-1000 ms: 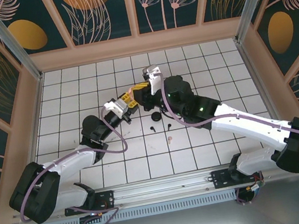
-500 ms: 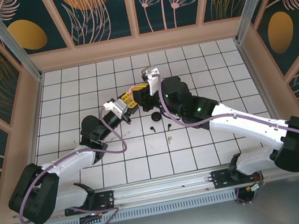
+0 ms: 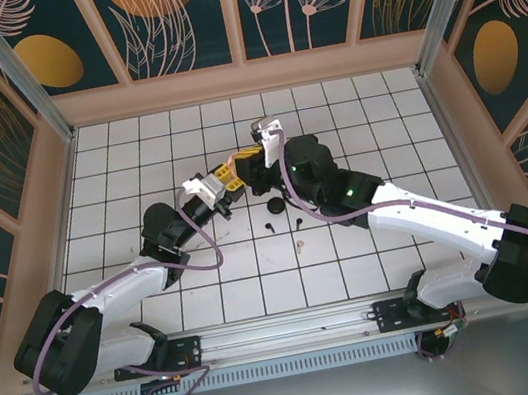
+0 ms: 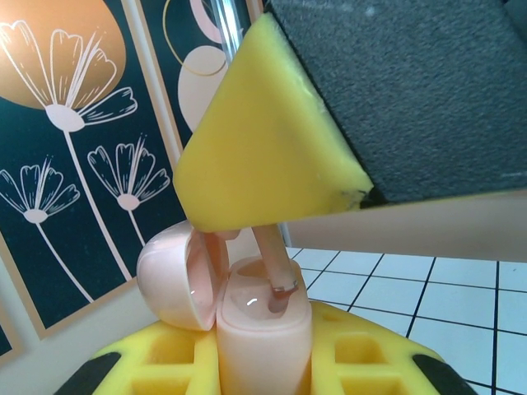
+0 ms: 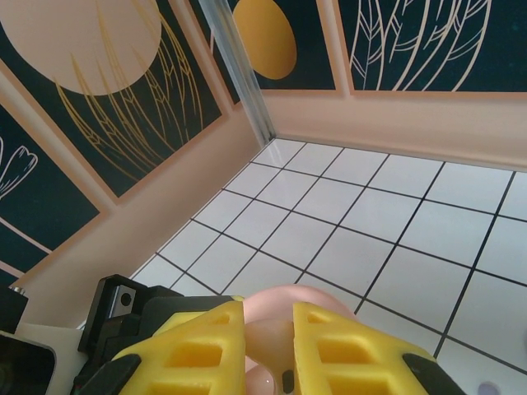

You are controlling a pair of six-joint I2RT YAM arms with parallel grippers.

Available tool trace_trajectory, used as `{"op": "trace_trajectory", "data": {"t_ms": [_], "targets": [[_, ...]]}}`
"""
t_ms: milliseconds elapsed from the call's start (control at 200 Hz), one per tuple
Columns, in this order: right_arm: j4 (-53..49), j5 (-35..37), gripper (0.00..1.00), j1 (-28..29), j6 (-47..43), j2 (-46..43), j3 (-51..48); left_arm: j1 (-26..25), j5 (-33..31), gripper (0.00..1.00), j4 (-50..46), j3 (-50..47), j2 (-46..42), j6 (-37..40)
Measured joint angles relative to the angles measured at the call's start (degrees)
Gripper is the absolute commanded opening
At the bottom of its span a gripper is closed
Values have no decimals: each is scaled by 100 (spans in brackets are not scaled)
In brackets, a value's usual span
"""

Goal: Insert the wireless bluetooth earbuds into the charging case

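left end effector (image 4: 262, 366): narrow, clamped on the pink charging case (image 4: 259, 325), which stands upright
case lid (image 4: 175, 276): hinged open, tipped left
right end effector (image 5: 268, 321): narrow, pinching the pink earbud (image 4: 270, 257) from above
pink earbud: stem tilted, its lower end inside the case's well
counter (image 3: 136, 158): two black earbuds (image 3: 271, 227) and a loose pink bud (image 3: 298, 245) lie near, apart from the case
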Motion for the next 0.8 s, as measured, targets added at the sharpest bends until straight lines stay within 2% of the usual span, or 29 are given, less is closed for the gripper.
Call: {"op": "trace_trajectory", "data": {"t_ms": [626,801], "targets": [[221,-4,17,28,-186,46,-210,0,-9,0,-282,66,-4,-181],[326,46,20,57,-280,44,-330,0,11,0,-380,66,-4,-251]]}}
